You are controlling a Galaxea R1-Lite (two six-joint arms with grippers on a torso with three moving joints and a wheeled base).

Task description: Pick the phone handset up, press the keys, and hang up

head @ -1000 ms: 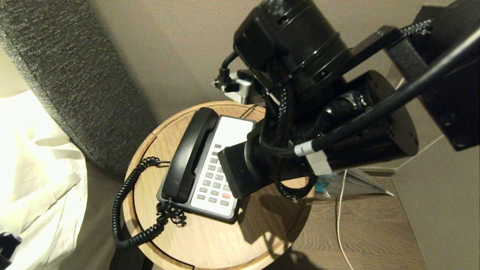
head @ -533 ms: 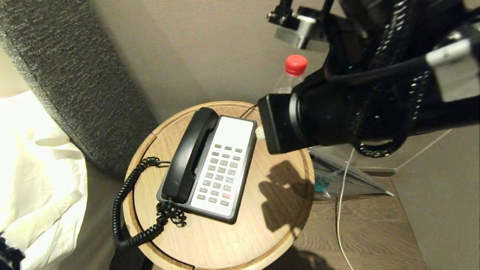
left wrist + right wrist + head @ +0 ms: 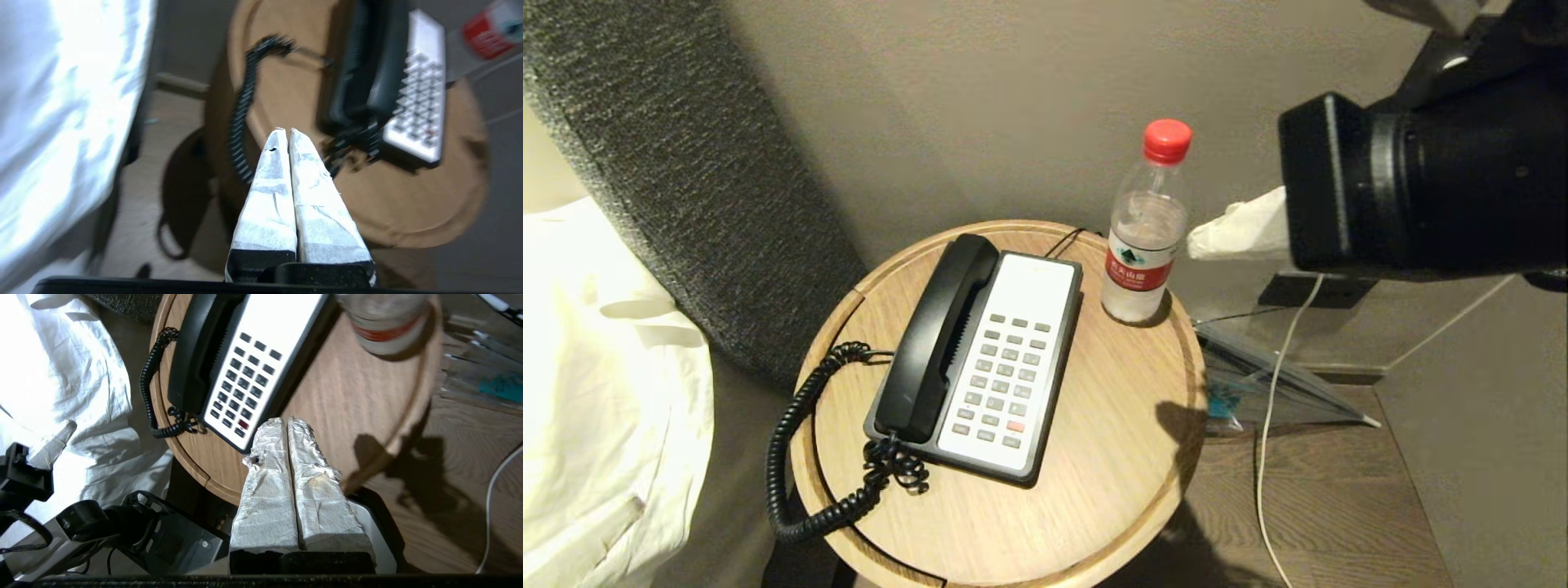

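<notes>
The round light-wood side table [image 3: 1029, 523] stands low beside the bed, a shallow groove running just inside its rim. At its near-left edge the black coiled cord [image 3: 788, 457] spills over the rim, hangs in a loop, and curls back up to a tangle at the near end of the long black plastic phone handset [image 3: 935, 339]. The handset has blocky ends and lies cradled along the left side of the black-and-white phone base [image 3: 1005, 371], whose white face carries rows of grey keys and one red key near its front edge. Handset and base sit left of the table's centre, angled toward the far rim.

The left gripper [image 3: 284, 132], its white-wrapped fingers pressed together on nothing, hovers left of the table, above the white bedding. The right gripper [image 3: 284, 421], fingers likewise together and empty, is held above the table's right side, clear of the keypad.

At the far-right rim stands a clear plastic water bottle with a red cap [image 3: 1145, 229]. Beyond are a plain beige wall [image 3: 980, 106] and a dark grey textured headboard [image 3: 670, 163]; white bedding [image 3: 596, 384] lies left, wooden flooring [image 3: 1339, 498] right.
</notes>
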